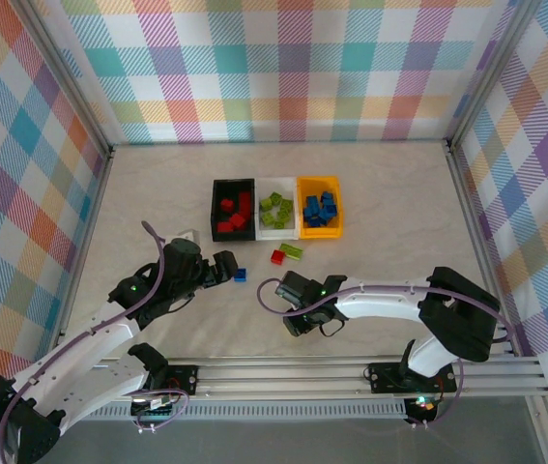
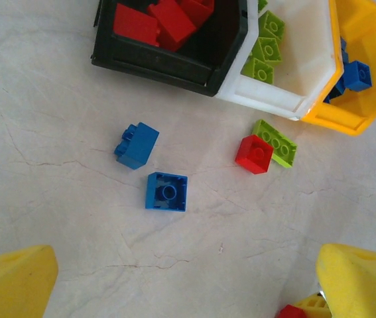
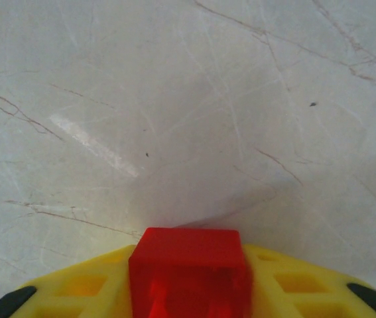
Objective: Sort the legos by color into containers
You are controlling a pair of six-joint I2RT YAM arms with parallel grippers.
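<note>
R gripper (image 1: pixel 291 288) is clamped on 1 held red brick (image 3: pixel 189 268), low over bare table (image 3: pixel 188 99), well short of the black bin (image 2: pixel 154 65) w/ the other reds. L gripper (image 2: pixel 186 281) hangs wide open, empty, above 2 blues near each other: tipped blue brick (image 2: pixel 136 145) and flipped blue brick (image 2: pixel 166 191).

Worries, imo:
- Both arms sit close, so R's path to the bins could clip L.
- Bins touch, so a sloppy release could land red in the white bin (image 2: pixel 304 46).
- Loose red brick (image 2: pixel 253 154) touches green brick (image 2: pixel 275 142), so grabbing 1 may drag the other.
</note>
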